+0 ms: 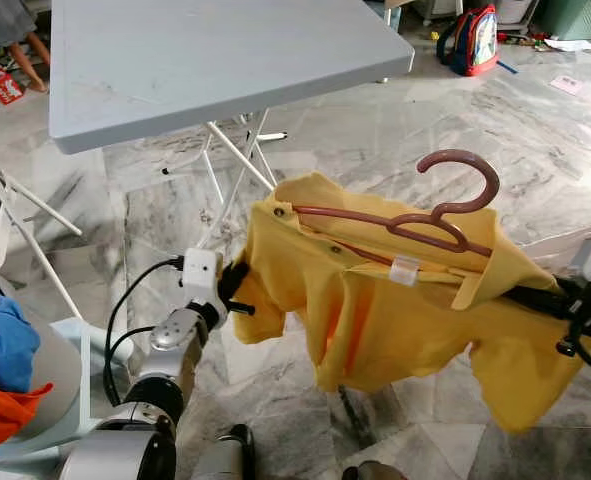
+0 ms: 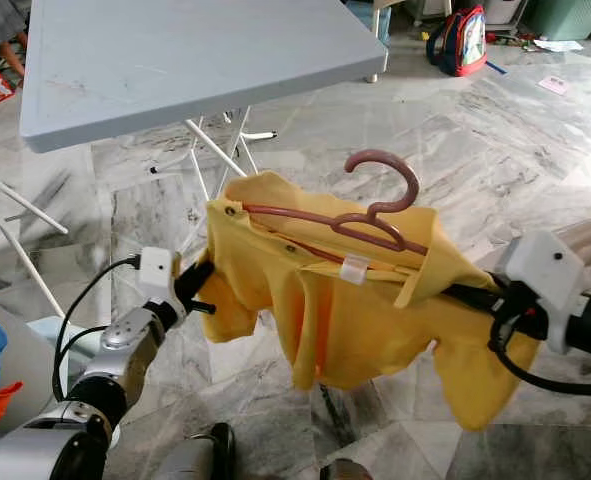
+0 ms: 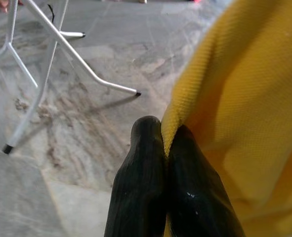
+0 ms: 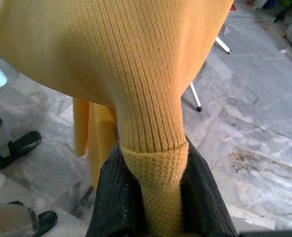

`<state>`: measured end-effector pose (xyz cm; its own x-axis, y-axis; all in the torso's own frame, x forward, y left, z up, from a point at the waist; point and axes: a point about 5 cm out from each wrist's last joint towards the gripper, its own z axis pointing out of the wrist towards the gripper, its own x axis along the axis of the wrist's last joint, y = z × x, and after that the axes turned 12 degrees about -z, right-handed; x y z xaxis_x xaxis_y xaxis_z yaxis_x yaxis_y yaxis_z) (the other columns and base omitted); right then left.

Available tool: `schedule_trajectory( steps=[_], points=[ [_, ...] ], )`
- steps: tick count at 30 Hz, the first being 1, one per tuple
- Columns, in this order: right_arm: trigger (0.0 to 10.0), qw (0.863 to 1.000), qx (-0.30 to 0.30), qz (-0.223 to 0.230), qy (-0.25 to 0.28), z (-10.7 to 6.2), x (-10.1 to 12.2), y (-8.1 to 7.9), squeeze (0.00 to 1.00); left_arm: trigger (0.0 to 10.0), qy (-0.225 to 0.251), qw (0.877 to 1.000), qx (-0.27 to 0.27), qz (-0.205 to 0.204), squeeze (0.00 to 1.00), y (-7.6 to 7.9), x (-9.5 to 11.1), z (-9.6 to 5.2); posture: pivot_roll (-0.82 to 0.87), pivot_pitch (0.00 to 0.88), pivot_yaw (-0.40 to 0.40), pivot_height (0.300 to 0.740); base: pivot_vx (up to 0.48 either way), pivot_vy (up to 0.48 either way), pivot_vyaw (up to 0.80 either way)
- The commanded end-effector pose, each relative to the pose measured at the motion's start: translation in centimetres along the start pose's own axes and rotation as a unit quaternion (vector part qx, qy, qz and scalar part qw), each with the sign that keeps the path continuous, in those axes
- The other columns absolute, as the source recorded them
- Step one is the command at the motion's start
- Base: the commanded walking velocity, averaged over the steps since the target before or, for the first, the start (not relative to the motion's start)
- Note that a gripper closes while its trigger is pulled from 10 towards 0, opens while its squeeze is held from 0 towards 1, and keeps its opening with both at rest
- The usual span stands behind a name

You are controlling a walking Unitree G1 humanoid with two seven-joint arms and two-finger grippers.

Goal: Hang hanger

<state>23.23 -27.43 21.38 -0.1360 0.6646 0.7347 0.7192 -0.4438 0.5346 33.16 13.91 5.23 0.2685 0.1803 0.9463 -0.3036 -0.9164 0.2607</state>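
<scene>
A yellow polo shirt [image 1: 395,320] hangs on a brown plastic hanger [image 1: 445,215], stretched in the air between my two grippers. The hanger's hook sticks up free above the collar. My left gripper [image 1: 237,285] is shut on the edge of the shirt's left sleeve; in the left wrist view its fingertips [image 3: 150,148] pinch the yellow fabric [image 3: 244,98]. At the other side, my right gripper [image 2: 470,293] is shut on the fabric just below the ribbed collar, clamped between its black fingers.
A grey folding table [image 1: 175,60] on white legs [image 1: 235,170] stands just behind the shirt. A backpack [image 1: 472,40] lies on the marble floor at the far right. Blue and orange clothes [image 1: 5,360] are piled at my left. A person's legs [image 1: 20,35] show at the far left.
</scene>
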Motion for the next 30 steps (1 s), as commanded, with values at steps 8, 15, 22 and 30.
schedule_trajectory(
  steps=[8, 15, 22, 30],
  points=[
    [10.0, 0.999, 0.002, -0.036, -0.004, 0.8, 0.1, -0.3, 0.00, 10.0, 0.063, 0.987, 0.007, 0.146, 1.00, -1.5, 3.2, -0.5, -0.19, 0.203, 0.039, 0.740, 0.000, 0.000, 0.00],
    [10.0, 0.999, 0.000, -0.036, -0.012, 2.3, -0.5, -1.3, 0.00, 10.0, 0.125, 0.974, 0.062, 0.180, 1.00, -3.5, 5.8, -1.3, -0.18, 0.211, 0.034, 0.740, 0.000, 0.000, 0.00],
    [10.0, 1.000, -0.008, -0.027, -0.012, 3.6, -1.3, -2.2, 0.00, 10.0, 0.130, 0.982, -0.012, 0.140, 1.00, -2.6, 5.6, -1.3, -0.18, 0.214, 0.035, 0.740, 0.000, 0.000, 0.00],
    [10.0, 0.999, -0.036, -0.020, 0.010, 4.5, -0.9, -1.7, 0.00, 10.0, 0.103, 0.977, -0.144, 0.118, 1.00, 0.4, 4.6, -0.8, -0.18, 0.218, 0.036, 0.740, 0.000, 0.000, 0.00]
  ],
)
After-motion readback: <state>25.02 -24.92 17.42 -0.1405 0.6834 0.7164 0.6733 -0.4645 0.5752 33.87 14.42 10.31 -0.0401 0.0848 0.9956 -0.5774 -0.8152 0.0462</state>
